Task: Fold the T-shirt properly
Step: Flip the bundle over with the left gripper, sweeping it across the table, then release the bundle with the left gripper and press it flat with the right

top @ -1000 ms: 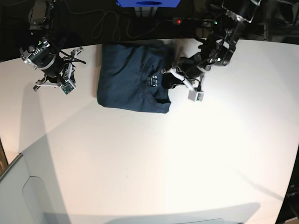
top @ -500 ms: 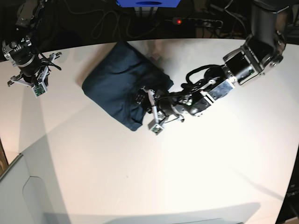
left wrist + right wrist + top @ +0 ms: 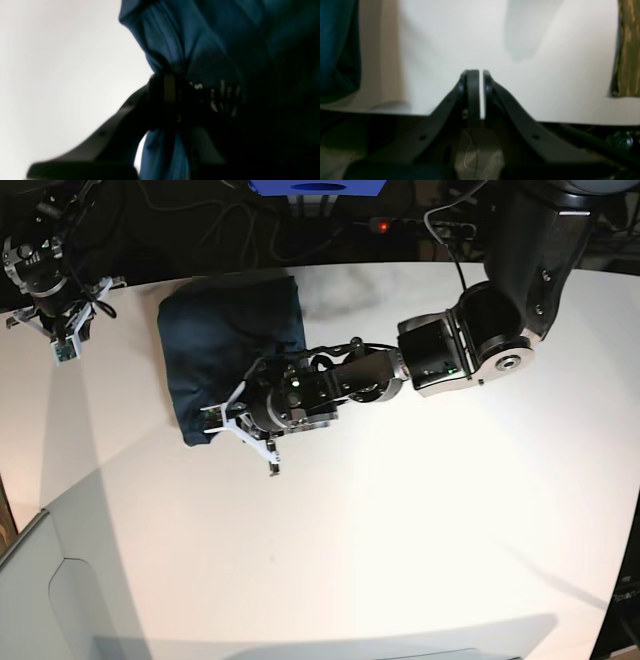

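A white table; blue box beyond it.

T-shirt is plain dark navy-blue, no pattern; small pale printed label on it. Table plain white. Both grippers black: left gripper, right gripper. Olive-gold streaked strip at the right wrist view's edge.
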Robot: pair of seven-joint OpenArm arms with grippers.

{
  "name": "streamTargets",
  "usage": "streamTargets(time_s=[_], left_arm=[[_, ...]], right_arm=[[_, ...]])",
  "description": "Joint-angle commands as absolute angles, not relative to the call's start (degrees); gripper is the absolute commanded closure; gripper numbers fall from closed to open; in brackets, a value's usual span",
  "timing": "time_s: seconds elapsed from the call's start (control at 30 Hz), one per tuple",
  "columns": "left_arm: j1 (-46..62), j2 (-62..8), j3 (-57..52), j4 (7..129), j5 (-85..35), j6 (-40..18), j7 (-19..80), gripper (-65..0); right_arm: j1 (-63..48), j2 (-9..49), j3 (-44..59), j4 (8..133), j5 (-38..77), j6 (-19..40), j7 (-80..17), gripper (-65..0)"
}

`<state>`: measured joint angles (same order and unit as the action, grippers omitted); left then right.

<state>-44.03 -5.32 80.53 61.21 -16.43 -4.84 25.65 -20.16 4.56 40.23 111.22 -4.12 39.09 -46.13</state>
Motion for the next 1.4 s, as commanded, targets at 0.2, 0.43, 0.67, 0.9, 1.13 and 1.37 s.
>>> streamTargets(time_s=[0.2, 0.43, 0.67, 0.9, 1.13, 1.37], left_arm=[[-47.25, -2.33, 80.13, 62.11, -16.31, -4.79, 27.65, -9.0], [-47.34, -3.12, 74.15, 64.48, -16.22, -4.35, 27.38, -20.7], [-47.08, -8.75, 65.45, 75.47, -16.22, -4.35, 27.74, -20.7], [-41.10, -19.47, 50.68, 83.38, -16.22, -4.26, 27.91, -20.7], [-19.03, -28.97, 18.68, 90.95, -16.57, -4.26, 27.74, -20.7], [-2.07, -28.97, -3.30, 95.87, -16.66, -4.26, 27.56, -20.7]], right_arm=[[-21.32, 5.32, 40.57, 112.22, -3.47, 40.00, -44.79, -2.0], [-21.41, 5.32, 40.57, 112.22, -3.47, 40.00, -44.79, -2.0], [-21.41, 5.32, 40.22, 112.22, -3.47, 40.00, -44.79, -2.0], [-22.37, 1.36, 39.78, 117.93, -3.47, 40.00, -44.79, -2.0], [-24.57, -0.48, 29.23, 119.34, -3.38, 40.00, -44.70, -2.0], [-25.54, -0.40, 12.26, 120.40, -3.38, 40.00, -44.35, -2.1]])
